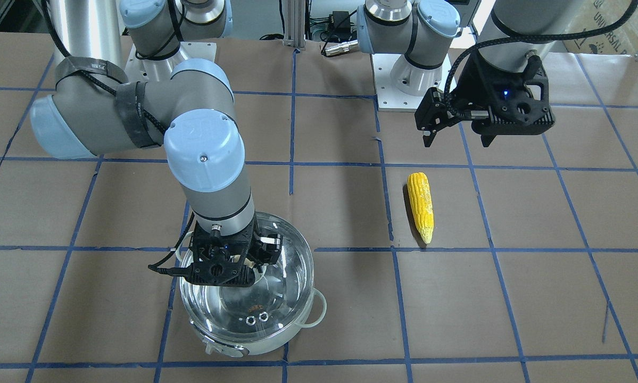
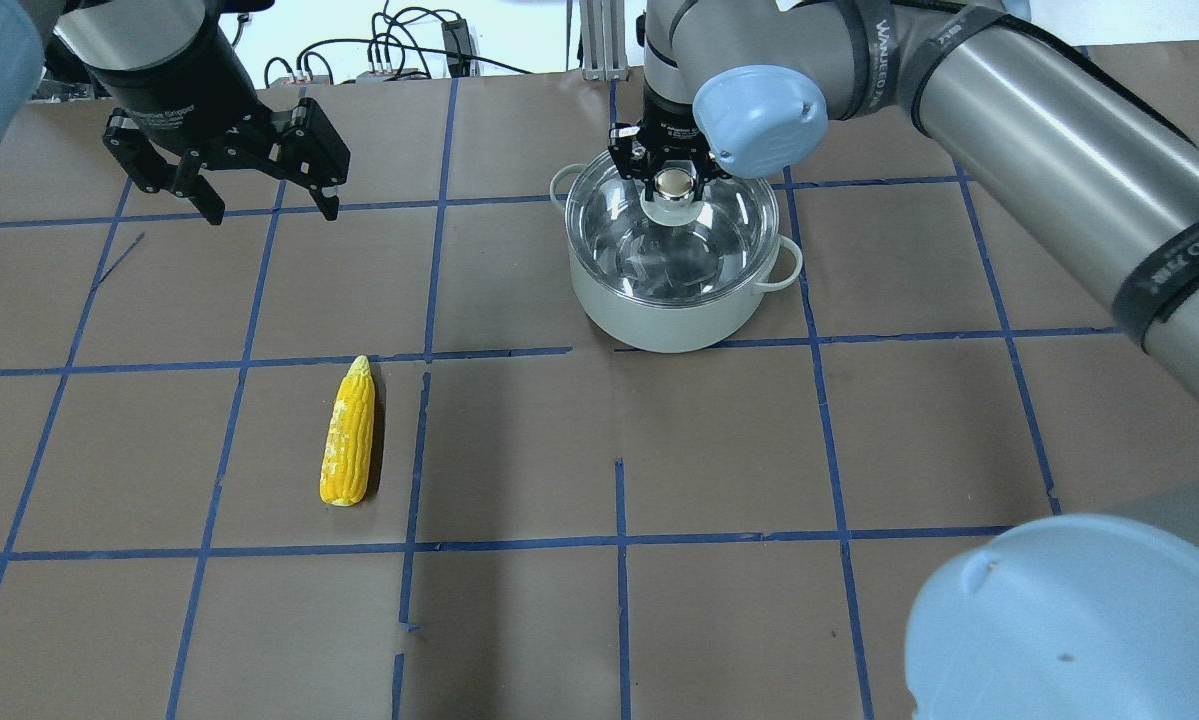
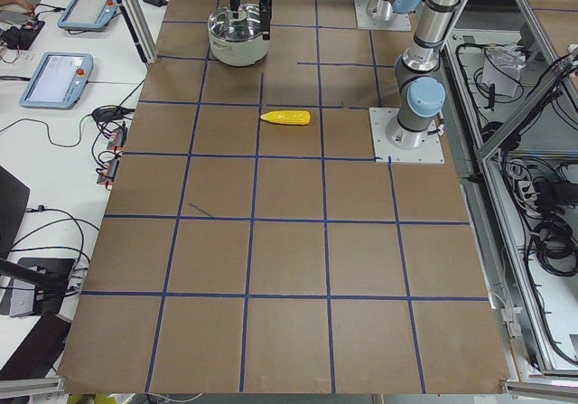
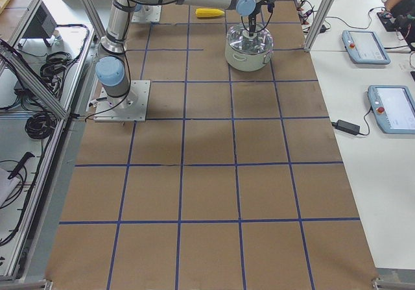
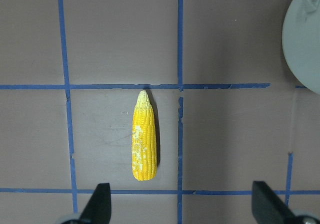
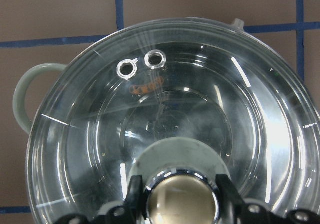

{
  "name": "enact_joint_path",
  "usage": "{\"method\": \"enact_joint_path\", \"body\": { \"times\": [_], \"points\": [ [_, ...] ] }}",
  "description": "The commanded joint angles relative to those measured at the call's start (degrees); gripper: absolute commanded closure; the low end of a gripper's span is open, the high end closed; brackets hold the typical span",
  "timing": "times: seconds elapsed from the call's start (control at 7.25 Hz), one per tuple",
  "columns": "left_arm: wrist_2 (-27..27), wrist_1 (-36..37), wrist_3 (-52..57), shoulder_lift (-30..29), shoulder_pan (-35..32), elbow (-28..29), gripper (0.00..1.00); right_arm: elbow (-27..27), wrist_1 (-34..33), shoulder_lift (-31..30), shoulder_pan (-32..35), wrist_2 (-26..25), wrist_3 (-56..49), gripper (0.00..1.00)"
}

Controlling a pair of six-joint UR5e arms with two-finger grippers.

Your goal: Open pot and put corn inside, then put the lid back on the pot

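Note:
The pot [image 2: 669, 320], white with pale loop handles, stands at the table's far right part with the clear glass lid [image 2: 659, 255] on it. My right gripper [image 2: 671, 185] is straight above it, its fingers [image 6: 132, 194] closed on either side of the lid's round knob [image 6: 182, 196]. The lid's two vent holes [image 6: 141, 63] show in the right wrist view. The corn [image 2: 349, 435] lies flat on the paper to the left, pointed tip away from me. My left gripper [image 2: 271, 212] hangs open and empty above the table beyond the corn [image 5: 144, 139].
Brown paper with blue tape grid lines [image 2: 424, 355] covers the table. The arm bases [image 1: 409, 80] stand at the robot's edge. Tablets and cables [image 3: 59, 79] lie on the white side bench. The pot's edge [image 5: 305, 38] shows in the left wrist view.

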Motion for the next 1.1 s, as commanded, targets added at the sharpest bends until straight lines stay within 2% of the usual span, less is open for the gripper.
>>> {"method": "enact_joint_path", "body": {
  "times": [0.0,0.14,0.41,0.55,0.69,0.83,0.97],
  "points": [
    [0.0,-0.02,0.0,0.0,0.0,-0.08,0.0,-0.24,0.88,-0.52,0.24,-0.04,-0.05,0.51],
    [0.0,0.07,0.0,0.09,0.0,-0.34,0.0,-3.37,5.58,-0.79,0.24,-0.04,-0.05,0.53],
    [0.09,0.07,0.0,0.35,0.0,-0.78,0.0,-16.0,20.15,-0.79,-0.28,0.05,-0.23,0.56],
    [0.09,0.07,0.0,0.35,0.0,-0.95,0.0,-19.37,24.22,-0.88,-1.33,0.13,-0.66,0.56],
    [0.09,0.07,0.0,0.36,0.0,-0.96,0.0,-19.66,25.39,-2.44,-2.73,0.13,-1.1,0.56],
    [0.09,0.07,0.0,0.44,0.0,-0.96,0.0,-18.97,25.75,-4.81,-5.79,0.05,-6.41,0.56],
    [0.09,0.07,0.0,0.44,0.0,-0.7,0.0,-17.83,30.63,-8.14,-10.34,1.09,-9.69,0.57]
  ]
}}
